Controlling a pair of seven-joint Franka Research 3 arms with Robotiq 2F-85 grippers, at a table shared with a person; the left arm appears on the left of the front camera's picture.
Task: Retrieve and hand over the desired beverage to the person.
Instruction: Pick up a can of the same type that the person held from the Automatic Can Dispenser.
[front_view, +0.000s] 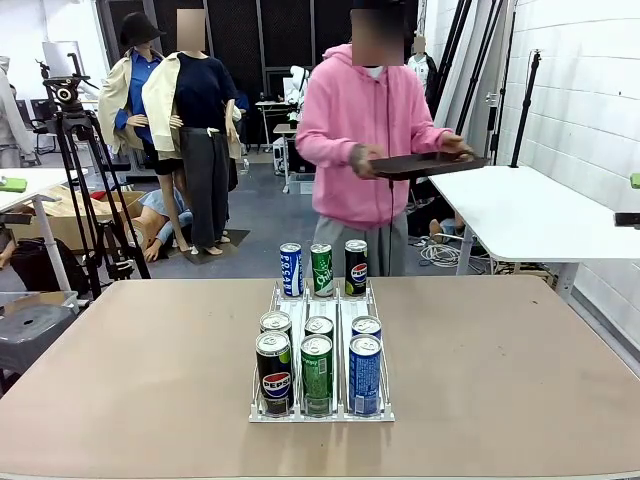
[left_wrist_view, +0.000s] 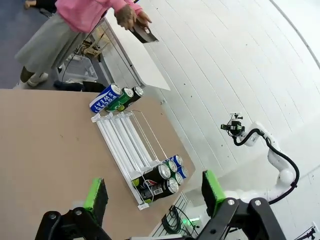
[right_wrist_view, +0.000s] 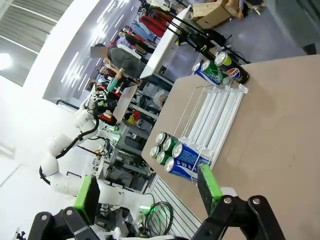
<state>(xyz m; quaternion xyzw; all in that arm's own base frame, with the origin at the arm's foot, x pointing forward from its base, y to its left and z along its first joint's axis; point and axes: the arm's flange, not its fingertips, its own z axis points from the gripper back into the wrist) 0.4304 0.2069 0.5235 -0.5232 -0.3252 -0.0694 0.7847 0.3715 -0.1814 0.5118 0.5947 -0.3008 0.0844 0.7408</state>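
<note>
Pepsi can (front_view: 276, 374), Pocari Sweat can (left_wrist_view: 105, 97) (blue)

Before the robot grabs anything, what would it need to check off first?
1. Left gripper open, holding nothing: ok.
2. Right gripper open, holding nothing: ok.
3. Six near cans upright in the rack: ok.
4. Three far cans upright at the rack's far end: ok.
5. Person at the table's far side, holding a tray in both hands: ok.
6. Which drink the person wants: cannot tell.
</note>
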